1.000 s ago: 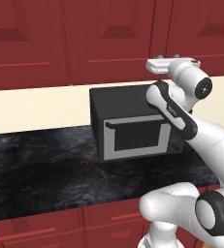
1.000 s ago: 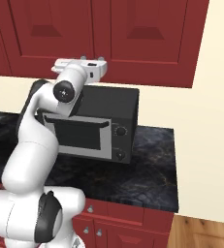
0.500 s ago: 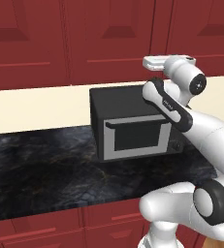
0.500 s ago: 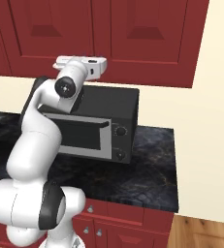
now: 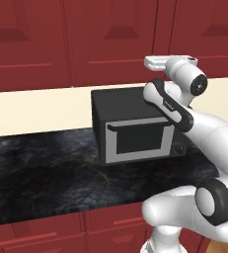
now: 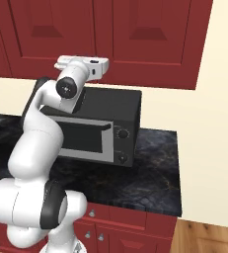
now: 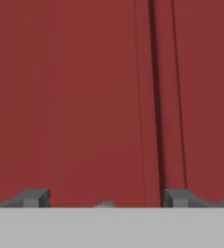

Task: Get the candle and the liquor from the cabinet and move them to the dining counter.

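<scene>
Since earlier frame, hand crept closer to cabinet. Gripper, jaws wide and empty, faced door seam at 1 o'clock. Beyond: doors shut, candle and liquor presumably inside. Advice: catch knob, pull door squarely.

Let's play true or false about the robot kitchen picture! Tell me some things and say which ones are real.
1. The red cabinet doors above the counter are closed. True.
2. The robot's fingers are squeezing a bottle. False: they stand apart with nothing between them, right in front of a red door.
3. A black oven sits on the dark stone counter. True.
4. The oven's door is hanging open. False: it is closed, with its handle across the top.
5. The robot's hand is down by the floor. False: it is raised above the oven, near the bottom of the cabinet doors.
</scene>
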